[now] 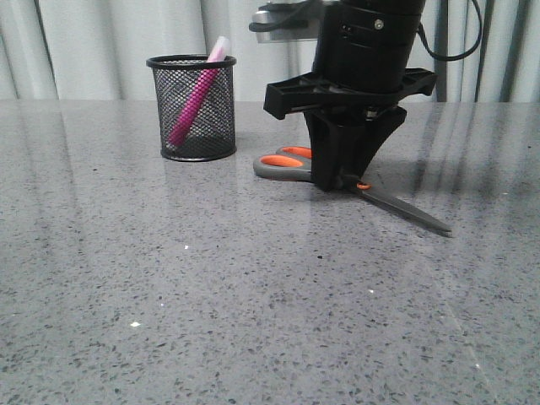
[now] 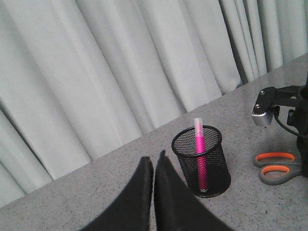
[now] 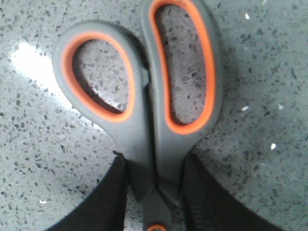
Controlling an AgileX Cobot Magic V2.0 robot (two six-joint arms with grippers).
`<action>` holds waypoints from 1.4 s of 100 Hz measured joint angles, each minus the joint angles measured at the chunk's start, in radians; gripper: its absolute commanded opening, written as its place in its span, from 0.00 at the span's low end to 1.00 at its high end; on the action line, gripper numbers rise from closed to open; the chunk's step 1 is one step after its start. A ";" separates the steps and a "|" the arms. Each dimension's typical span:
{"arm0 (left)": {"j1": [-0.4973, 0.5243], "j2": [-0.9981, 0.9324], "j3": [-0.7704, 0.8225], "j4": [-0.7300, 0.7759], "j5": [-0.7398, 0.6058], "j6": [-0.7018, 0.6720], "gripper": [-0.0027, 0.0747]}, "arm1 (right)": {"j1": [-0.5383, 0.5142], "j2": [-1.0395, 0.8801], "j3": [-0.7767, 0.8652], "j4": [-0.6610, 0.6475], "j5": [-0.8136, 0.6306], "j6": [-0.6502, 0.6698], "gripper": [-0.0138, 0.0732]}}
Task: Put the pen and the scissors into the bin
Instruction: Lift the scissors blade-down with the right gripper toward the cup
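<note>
The right end effector [image 3: 155, 192] pinches the scissors [image 3: 144, 96] by the neck just behind the pivot, so it should squeeze firmly and lift straight, keeping the blades level, before going toward the bin [image 1: 191, 107].

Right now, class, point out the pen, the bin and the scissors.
pen [image 1: 192, 108], front view, pink barrel inside the mesh.
bin [image 2: 179, 156], left wrist view, mesh wall.
scissors [image 3: 144, 120], right wrist view, grey handle between the loops.

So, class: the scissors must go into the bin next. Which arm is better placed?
The right: its hand already straddles the scissors just below the handles. The left hand, shut, hangs apart from them.
</note>
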 measured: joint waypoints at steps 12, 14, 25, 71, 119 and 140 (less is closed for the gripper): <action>0.000 0.000 0.000 0.000 -0.001 0.000 0.01 | 0.000 -0.015 0.012 0.014 -0.008 0.000 0.07; 0.000 0.000 0.000 0.000 -0.001 0.000 0.01 | 0.000 -0.022 0.012 0.016 -0.012 0.000 0.07; 0.000 0.000 0.000 0.000 -0.001 0.000 0.01 | 0.000 -0.065 0.019 0.039 -0.050 0.000 0.07; 0.000 0.000 0.000 0.000 -0.001 0.000 0.01 | 0.002 -0.244 0.059 0.138 -0.460 0.000 0.07; 0.000 0.000 0.000 0.000 -0.001 0.000 0.01 | 0.080 -0.223 0.089 0.180 -1.141 0.000 0.07; 0.000 0.000 0.000 0.000 -0.001 0.000 0.01 | 0.080 -0.123 0.089 0.182 -1.296 0.000 0.07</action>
